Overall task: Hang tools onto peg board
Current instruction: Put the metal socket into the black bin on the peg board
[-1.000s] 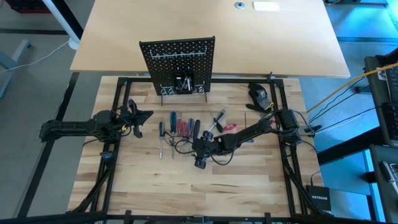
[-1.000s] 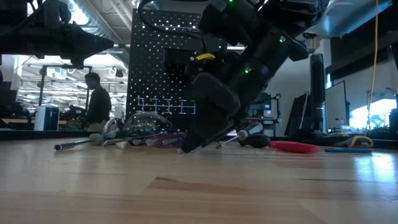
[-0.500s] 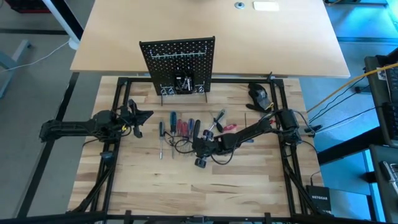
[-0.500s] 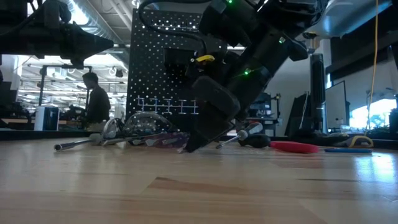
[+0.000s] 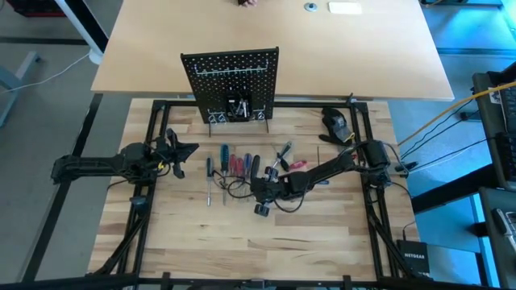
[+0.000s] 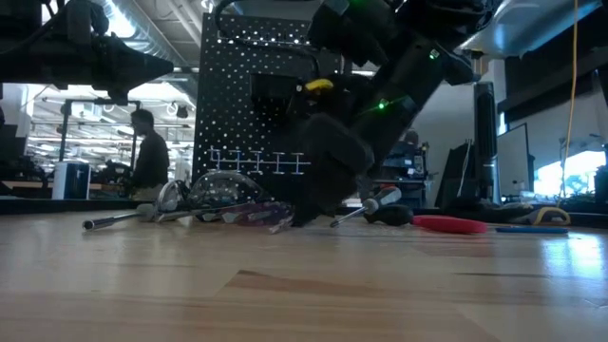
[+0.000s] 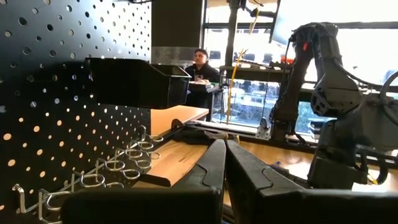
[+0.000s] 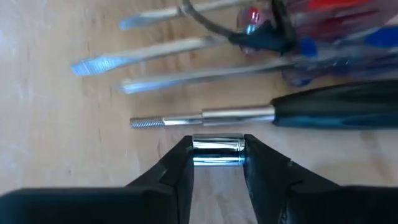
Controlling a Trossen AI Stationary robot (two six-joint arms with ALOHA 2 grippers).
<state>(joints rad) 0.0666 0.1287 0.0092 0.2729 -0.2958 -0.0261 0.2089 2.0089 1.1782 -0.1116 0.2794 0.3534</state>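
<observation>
Pale wooden planks (image 5: 242,234) run under everything I reach for. Nearest to me, my right gripper (image 8: 217,163) is low over the wood with its two dark fingers (image 8: 177,165) pressed against the ends of a short shiny metal cylinder (image 8: 217,151), which sits crosswise between the tips; so I am closed partway, on that small piece. From above, that gripper (image 5: 260,196) lies at the near end of the row of tools (image 5: 234,165).

Just beyond the cylinder lies a black-handled driver (image 8: 311,111) with a silver shaft and a threaded tip, apart from my fingers. Past it are flat-bladed screwdrivers (image 8: 180,46) with blue and red handles, and a thin dark cable looped across them. From table height the pile shows as silver shafts (image 6: 123,218) and a red handle (image 6: 446,224) lying flat.

My left gripper (image 5: 179,150) hangs off to the left side of the table, fingers (image 7: 214,165) pressed together with nothing between them.

Farther back, the peg board (image 5: 231,80) stands upright at the far edge of the planks, behind the tools, with wire hooks (image 7: 118,171) and a small dark bin (image 7: 134,81) on its face. A dark rounded lump (image 5: 335,121) sits to its right. Beyond the table, a person (image 6: 147,157) stands in the room.
</observation>
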